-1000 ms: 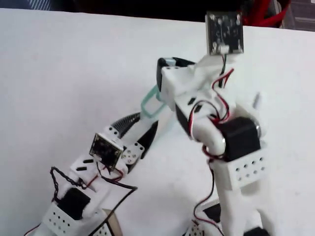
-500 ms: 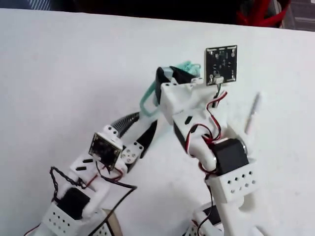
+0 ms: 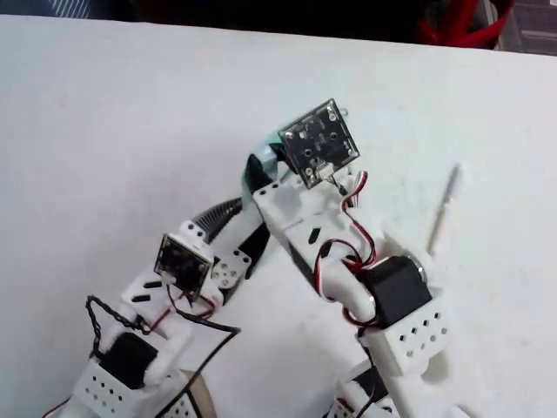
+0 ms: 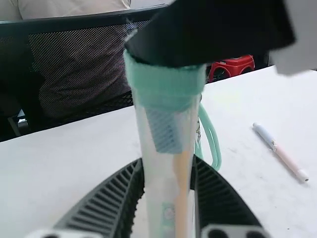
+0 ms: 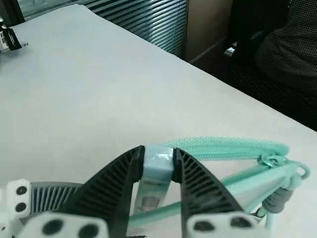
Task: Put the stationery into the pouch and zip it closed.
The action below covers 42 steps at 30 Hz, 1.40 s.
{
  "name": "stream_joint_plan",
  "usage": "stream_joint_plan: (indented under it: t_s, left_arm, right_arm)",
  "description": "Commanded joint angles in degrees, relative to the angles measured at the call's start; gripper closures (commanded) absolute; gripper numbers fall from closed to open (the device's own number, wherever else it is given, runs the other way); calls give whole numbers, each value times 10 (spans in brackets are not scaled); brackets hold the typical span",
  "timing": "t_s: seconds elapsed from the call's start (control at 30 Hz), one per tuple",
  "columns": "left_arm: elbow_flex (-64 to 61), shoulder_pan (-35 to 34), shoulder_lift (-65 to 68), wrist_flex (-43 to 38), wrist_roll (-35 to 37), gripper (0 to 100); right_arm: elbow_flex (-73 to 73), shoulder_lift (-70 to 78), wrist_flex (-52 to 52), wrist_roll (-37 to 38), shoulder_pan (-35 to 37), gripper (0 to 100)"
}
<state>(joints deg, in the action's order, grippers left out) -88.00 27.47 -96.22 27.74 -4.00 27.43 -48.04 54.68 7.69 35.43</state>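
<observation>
Right arm pulled back across white table (image 3: 104,113), pen (image 3: 442,213) nearby, mesh chair (image 4: 74,64) behind.

Open table (image 3: 104,113) surrounds pen (image 3: 443,212); right arm (image 3: 392,296) near.

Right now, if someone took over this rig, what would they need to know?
Left gripper: shut on the pouch, held upright.
Right gripper: shut on a small pale-blue and white item at the pouch's mint top edge.
Pen: lying on the table beside the right arm, apart from the pouch.
Done: the left gripper holds the pouch.
Left: pen into the pouch, then zip it closed; the zip's state cannot be told.
</observation>
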Motion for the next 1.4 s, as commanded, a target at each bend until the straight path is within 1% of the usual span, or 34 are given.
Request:
stream_joint_plan:
  t_s: [0.0, 0.1, 0.67, 0.73, 0.9, 0.97, 1.0, 1.1, 1.13, 1.17, 1.23, 1.3, 1.37]
  left_arm:
    - [9, -1, 3, -3, 2, 853]
    - [9, -1, 3, -3, 2, 853]
    - [9, -2, 3, -3, 2, 854]
    - [9, -2, 3, -3, 2, 854]
    - [9, -2, 3, -3, 2, 854]
    - [9, -2, 3, -3, 2, 854]
    - [11, -10, 3, -3, 2, 854]
    - [33, -64, 3, -2, 10, 854]
    - [28, -64, 3, -2, 21, 854]
    - [20, -47, 3, -3, 35, 853]
    - [17, -11, 2, 1, 28, 854]
    - [24, -15, 2, 5, 7, 854]
    - [17, -11, 5, 2, 14, 853]
  right_arm:
    - [-40, 3, 32, 8, 8, 871]
    - [-62, 3, 58, 8, 7, 817]
    - [-74, 3, 64, 8, 7, 818]
    - [-98, 3, 61, 8, 5, 818]
    - [-214, 8, 77, 6, -55, 818]
    - [-230, 8, 87, -9, -75, 818]
    - [-230, 8, 87, -14, -86, 818]
    - [-222, 9, 91, -17, -126, 818]
    - [-217, 9, 90, -17, -143, 818]
    - [-212, 9, 86, -17, -160, 818]
    - [-196, 9, 73, -20, -202, 818]
    - [-179, 15, 63, -22, -255, 818]
    - [-170, 42, 58, -55, -320, 815]
